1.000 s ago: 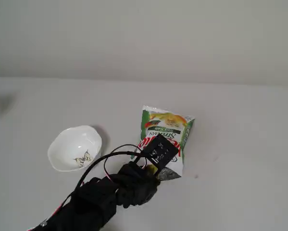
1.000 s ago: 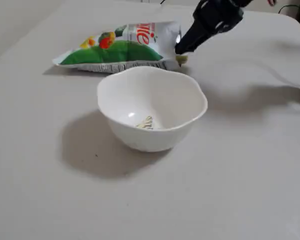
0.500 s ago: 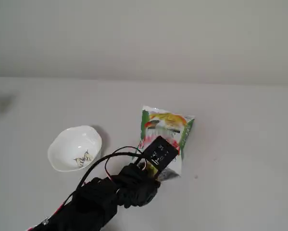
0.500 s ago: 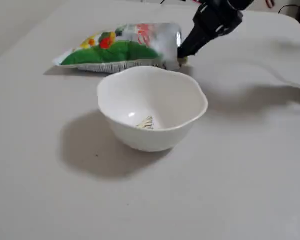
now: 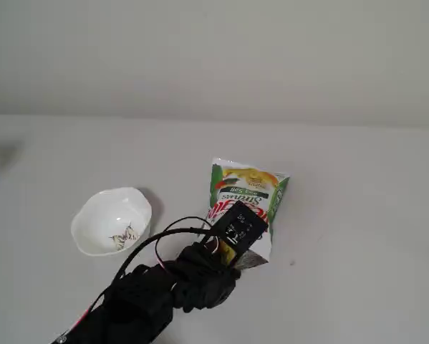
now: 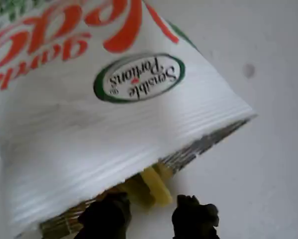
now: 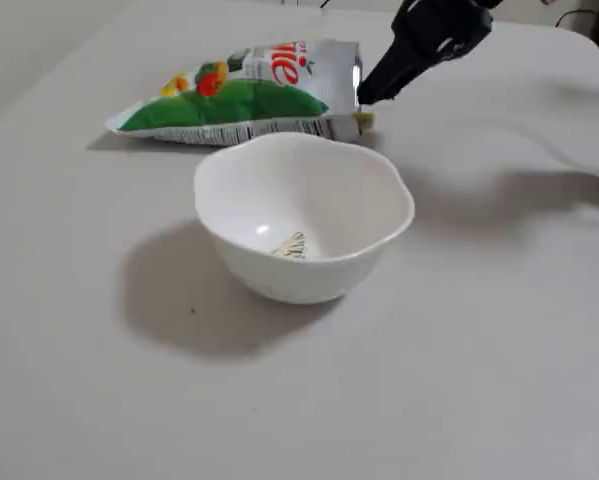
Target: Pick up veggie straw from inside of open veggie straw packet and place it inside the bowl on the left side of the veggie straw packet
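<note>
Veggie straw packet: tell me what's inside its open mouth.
In the wrist view, pale yellow veggie straws poke out of the veggie straw packet past its silvery lining, just ahead of the gripper. The white film hides anything deeper inside.

**Readable lettering on the packet**

In the wrist view the veggie straw packet (image 6: 114,99) carries a green-ringed oval badge reading "Sensible Portions", seen upside down, with large red letters above it cut off by the edge. In a fixed view the packet (image 5: 244,204) shows "Straws", also inverted.
</note>
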Controlling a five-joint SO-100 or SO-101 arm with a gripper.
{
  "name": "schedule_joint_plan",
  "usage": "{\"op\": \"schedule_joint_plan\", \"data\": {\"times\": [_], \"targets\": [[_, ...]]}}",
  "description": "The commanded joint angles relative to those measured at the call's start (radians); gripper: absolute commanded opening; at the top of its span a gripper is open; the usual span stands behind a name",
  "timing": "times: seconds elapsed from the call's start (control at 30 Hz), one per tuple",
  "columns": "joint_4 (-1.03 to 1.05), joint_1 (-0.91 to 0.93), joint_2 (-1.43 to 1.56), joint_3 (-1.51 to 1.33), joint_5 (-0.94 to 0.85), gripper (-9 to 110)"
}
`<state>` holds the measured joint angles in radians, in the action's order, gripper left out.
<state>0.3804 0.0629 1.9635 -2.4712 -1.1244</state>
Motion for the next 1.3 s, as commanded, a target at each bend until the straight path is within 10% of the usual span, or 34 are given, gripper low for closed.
{"op": "schedule_joint_plan", "data": {"times": [0.0, 1.27], "targets": [[-0.052, 0.025, -0.041, 0.095, -0.017, 12], [-0.106, -0.008, -0.196, 0.163, 0.002, 12]]}}
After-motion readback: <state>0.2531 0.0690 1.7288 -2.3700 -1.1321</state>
